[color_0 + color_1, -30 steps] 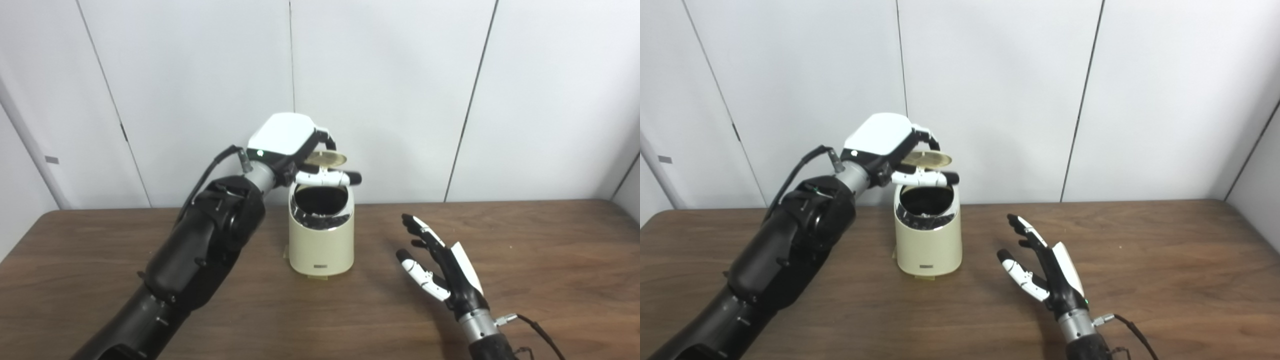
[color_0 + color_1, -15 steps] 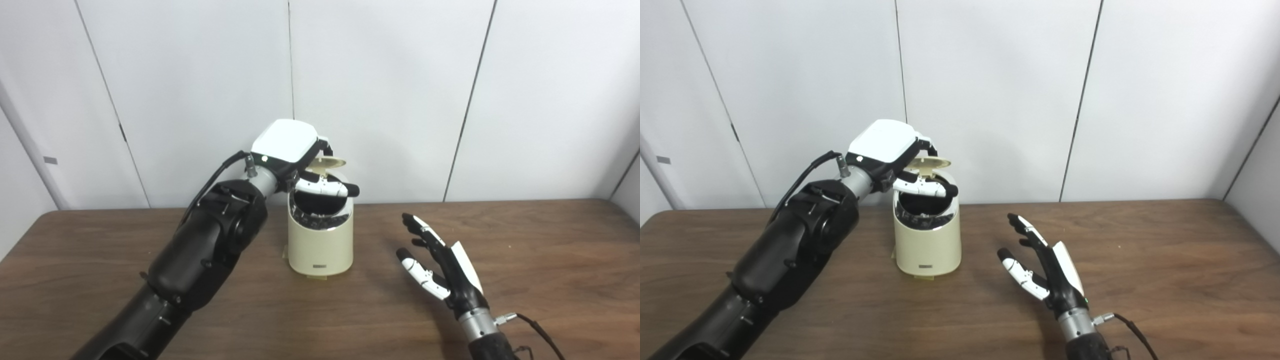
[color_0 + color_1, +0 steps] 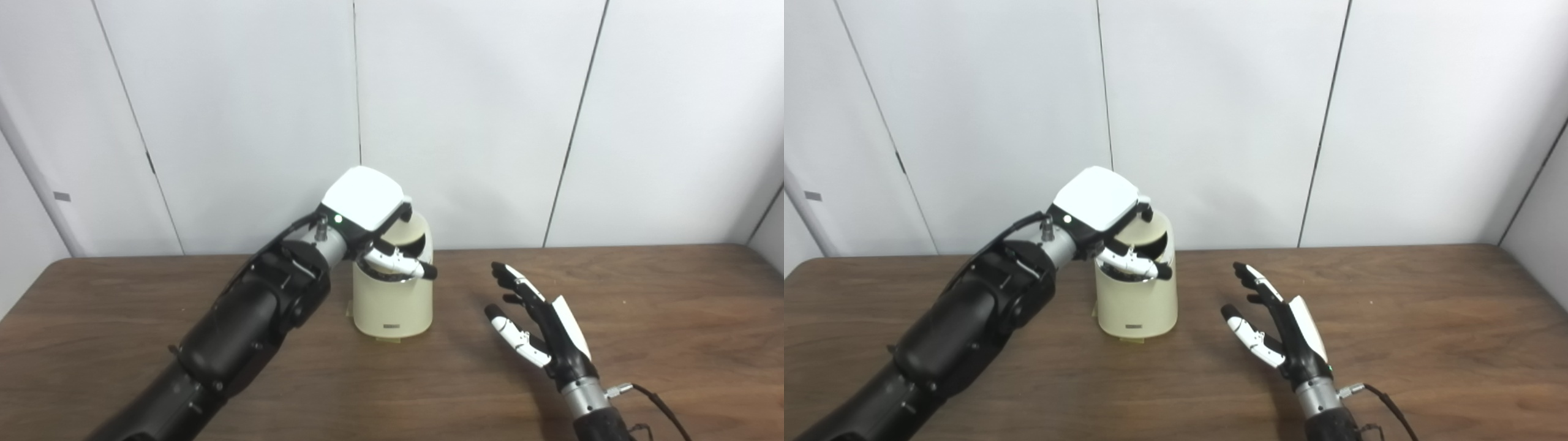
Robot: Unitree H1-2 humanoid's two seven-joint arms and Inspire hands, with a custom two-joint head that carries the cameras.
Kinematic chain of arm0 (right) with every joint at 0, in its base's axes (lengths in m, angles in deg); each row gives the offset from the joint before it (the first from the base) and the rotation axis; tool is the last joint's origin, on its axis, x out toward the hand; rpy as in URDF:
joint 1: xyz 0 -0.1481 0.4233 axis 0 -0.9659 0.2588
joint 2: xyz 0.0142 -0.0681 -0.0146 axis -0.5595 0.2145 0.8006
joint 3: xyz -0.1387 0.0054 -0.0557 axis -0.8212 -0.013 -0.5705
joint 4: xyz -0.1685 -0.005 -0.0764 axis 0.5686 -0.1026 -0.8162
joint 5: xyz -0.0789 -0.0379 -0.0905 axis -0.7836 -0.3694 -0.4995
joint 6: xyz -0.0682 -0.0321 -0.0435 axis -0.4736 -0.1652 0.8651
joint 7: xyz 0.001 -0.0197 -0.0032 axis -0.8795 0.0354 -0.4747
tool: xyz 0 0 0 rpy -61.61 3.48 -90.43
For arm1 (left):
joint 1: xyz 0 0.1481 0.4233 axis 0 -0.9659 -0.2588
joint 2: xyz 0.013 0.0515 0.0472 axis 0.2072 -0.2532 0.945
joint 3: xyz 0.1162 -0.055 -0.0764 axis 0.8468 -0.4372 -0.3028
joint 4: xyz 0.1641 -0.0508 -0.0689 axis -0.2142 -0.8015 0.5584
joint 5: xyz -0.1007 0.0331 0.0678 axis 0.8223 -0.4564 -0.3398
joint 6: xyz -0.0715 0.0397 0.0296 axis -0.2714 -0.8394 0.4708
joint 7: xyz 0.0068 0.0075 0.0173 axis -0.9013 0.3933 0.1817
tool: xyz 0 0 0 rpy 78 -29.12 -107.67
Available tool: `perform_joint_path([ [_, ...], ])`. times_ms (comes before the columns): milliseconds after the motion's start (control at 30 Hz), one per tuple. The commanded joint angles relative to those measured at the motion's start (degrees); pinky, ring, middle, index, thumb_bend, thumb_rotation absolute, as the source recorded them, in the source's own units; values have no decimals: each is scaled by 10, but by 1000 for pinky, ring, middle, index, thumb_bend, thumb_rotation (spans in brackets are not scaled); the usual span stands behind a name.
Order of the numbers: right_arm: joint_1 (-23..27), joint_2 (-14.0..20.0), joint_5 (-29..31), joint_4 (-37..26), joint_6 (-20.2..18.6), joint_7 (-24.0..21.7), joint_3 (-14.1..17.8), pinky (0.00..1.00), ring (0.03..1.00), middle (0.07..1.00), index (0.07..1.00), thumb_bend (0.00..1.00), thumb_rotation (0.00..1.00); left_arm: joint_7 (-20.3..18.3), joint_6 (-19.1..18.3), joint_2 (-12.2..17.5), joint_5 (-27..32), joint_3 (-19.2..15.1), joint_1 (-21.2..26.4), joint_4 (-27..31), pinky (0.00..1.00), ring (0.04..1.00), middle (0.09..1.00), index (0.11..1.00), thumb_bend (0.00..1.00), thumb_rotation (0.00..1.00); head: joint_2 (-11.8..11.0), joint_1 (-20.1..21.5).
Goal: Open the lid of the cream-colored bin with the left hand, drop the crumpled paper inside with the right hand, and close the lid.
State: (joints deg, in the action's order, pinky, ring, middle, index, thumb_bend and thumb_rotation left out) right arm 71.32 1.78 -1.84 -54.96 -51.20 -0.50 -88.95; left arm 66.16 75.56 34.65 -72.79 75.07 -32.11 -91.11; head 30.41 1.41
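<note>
Left robot hand (image 3: pixel 367 211) hides lid (image 3: pixel 409 230) (bin (image 3: pixel 392 303) contents unseen).

I am reading no text anywhere; the small dark plate low on the front of the cream-colored bin (image 3: pixel 392 306) is showing too small to make out.

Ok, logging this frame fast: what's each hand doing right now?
Left hand: half open on the lid of the cream-colored bin, lid not fully down.
Right hand: open, holding nothing, above the table.
</note>
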Motion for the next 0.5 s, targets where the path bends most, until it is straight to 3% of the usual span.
perform_joint_path([
  [0,7,-3,1,-3,19,4,-1,798,872,877,873,214,718,18,10,8,-13,-3,9,6,783,812,766,719,900,1000,0,0],
  [267,7,-5,1,-5,17,5,0,794,868,873,869,215,685,32,28,4,-37,2,-9,4,743,787,754,709,890,1000,1,1],
  [467,3,-6,7,-12,12,2,2,797,871,876,870,211,645,22,31,1,-45,-2,-15,5,762,795,759,710,897,1000,5,0],
])
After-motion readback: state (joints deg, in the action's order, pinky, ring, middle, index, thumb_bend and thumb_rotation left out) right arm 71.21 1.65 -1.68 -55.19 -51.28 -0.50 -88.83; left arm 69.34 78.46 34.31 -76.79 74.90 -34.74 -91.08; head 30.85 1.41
